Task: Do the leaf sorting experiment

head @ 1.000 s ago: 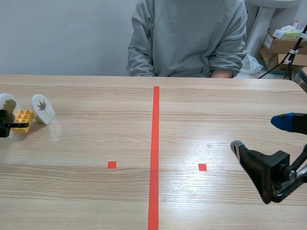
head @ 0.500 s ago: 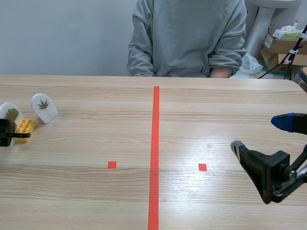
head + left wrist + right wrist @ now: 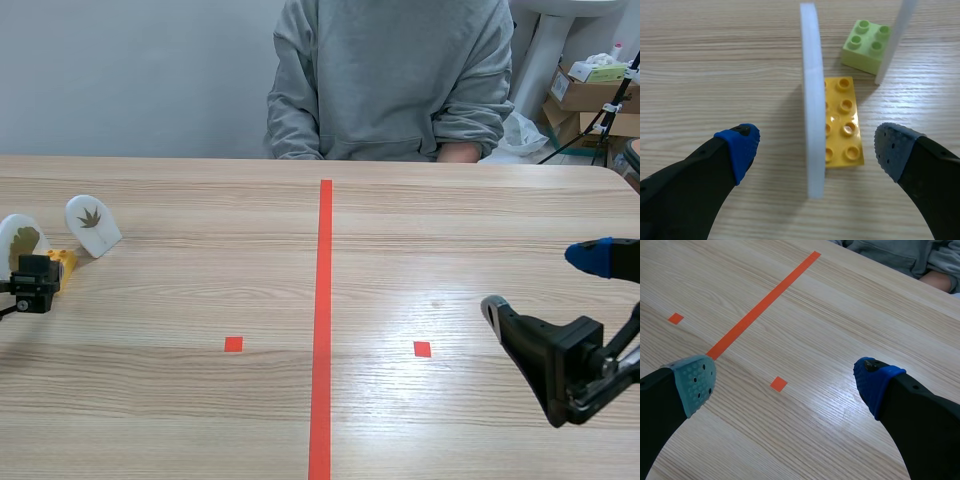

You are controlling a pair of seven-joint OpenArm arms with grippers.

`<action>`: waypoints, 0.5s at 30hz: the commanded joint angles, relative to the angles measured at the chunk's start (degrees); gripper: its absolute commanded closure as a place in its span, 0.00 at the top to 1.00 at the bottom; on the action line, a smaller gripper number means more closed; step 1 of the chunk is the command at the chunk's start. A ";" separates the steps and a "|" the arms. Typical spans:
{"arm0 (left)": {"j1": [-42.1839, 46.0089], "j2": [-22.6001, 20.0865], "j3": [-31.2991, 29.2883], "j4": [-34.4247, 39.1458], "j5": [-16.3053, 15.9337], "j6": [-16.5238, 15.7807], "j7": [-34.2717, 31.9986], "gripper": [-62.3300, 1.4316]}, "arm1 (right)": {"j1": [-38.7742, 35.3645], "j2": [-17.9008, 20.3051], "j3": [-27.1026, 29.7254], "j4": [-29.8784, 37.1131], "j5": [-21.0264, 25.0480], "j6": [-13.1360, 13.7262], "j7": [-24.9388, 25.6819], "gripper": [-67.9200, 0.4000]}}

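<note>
Sliding inward since a second ago, my left gripper (image 3: pixel 816 148) has spread open, straddling an upright leaf card (image 3: pixel 810 100) with a yellow brick (image 3: pixel 845 125) just beside it. A green brick (image 3: pixel 865 45) and second card (image 3: pixel 895 40) are sitting just ahead. My right gripper (image 3: pixel 785 382) is hovering spread over the surface (image 3: pixel 840 315).

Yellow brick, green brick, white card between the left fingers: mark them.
yellow brick (image 3: pixel 844 122), left wrist view, studded top.
green brick (image 3: pixel 862 47), left wrist view, studded top.
white card (image 3: pixel 812 100), left wrist view, thin edge.
</note>
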 commanded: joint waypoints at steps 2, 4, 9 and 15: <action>4.87 -2.25 -0.17 8.37 -0.61 -0.57 0.35 0.80 | 0.50 0.15 0.42 0.76 0.44 -0.22 0.22 0.83; 9.22 -2.75 -0.17 14.25 -0.63 -0.92 1.36 0.80 | 0.50 0.15 0.42 0.76 0.44 -0.22 0.22 0.83; 22.82 -3.85 -0.15 31.76 -2.38 -0.94 2.80 0.80 | 0.50 0.15 0.42 0.76 0.44 -0.22 0.07 0.83; 41.03 -3.80 1.38 56.41 -6.88 -3.58 5.86 0.80 | 0.50 0.15 0.42 0.76 0.44 -0.22 0.07 0.83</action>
